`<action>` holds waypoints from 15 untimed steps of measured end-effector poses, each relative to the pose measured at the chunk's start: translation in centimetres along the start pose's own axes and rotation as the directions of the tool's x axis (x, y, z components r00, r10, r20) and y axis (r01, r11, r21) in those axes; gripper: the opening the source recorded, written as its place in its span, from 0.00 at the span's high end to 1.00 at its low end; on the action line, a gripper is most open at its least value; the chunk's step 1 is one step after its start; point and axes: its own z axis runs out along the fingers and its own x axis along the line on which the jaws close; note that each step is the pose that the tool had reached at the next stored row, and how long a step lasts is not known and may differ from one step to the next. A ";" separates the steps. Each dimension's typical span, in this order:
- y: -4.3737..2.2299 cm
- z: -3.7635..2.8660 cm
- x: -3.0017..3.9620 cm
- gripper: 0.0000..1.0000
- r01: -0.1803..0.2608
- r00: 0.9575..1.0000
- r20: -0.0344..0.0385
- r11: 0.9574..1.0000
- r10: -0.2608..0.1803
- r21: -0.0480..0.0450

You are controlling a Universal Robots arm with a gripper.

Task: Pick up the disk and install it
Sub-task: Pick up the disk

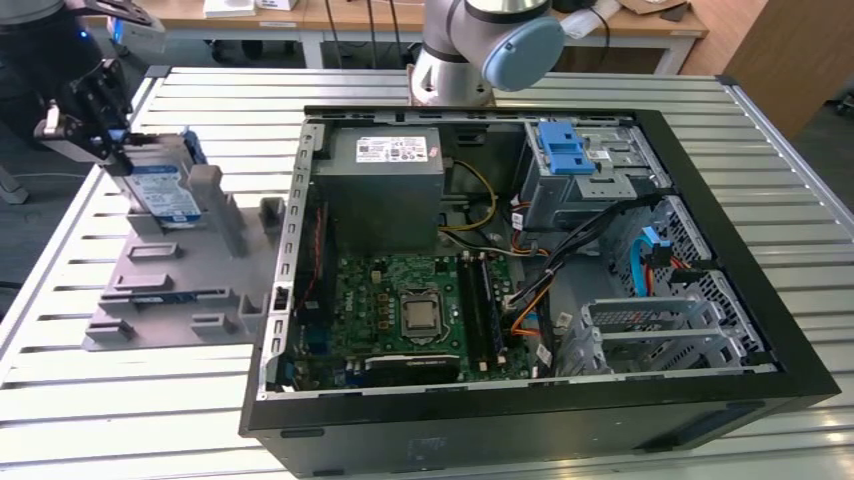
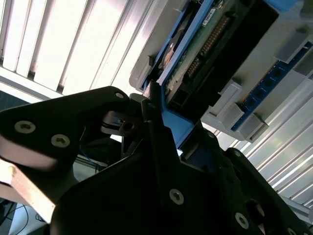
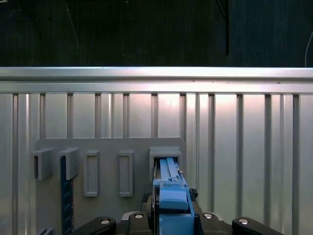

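Note:
The disk (image 1: 163, 196) stands on edge at the far end of the grey holder block (image 1: 174, 290), at the exterior view's left. Its white-and-blue label faces the exterior camera, and a blue bracket frames it. My black gripper (image 1: 120, 158) reaches it from the left and is shut on its upper edge. In the second wrist view the disk (image 2: 205, 44) shows its circuit board underside, with the blue bracket clamped in my gripper (image 2: 159, 122). In the first wrist view the disk (image 3: 170, 188) runs from my gripper (image 3: 171, 218) to a slot of the holder block (image 3: 110, 147).
An open computer case (image 1: 694, 400) lies on the slatted metal table (image 1: 120, 420), right of the holder. Inside are a motherboard (image 1: 414, 310), a power supply (image 1: 387, 170), and a grey drive cage with a blue latch (image 1: 581, 160). A memory stick (image 1: 160, 297) sits in the holder.

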 end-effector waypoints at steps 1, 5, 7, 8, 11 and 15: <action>0.00 0.00 0.05 0.63 0.000 1.000 0.000 1.000 0.000 0.000; 0.00 0.01 0.10 0.63 -0.015 1.000 0.000 1.000 0.015 0.000; 0.00 0.00 0.12 0.63 -0.031 1.000 -0.001 1.000 0.031 0.000; 0.00 0.00 0.12 0.63 -0.038 0.999 -0.001 0.999 0.038 0.000; 0.00 0.00 0.12 0.63 -0.043 0.999 -0.001 0.999 0.043 0.000; 0.00 0.00 0.11 0.63 -0.042 0.999 -0.001 0.999 0.042 0.000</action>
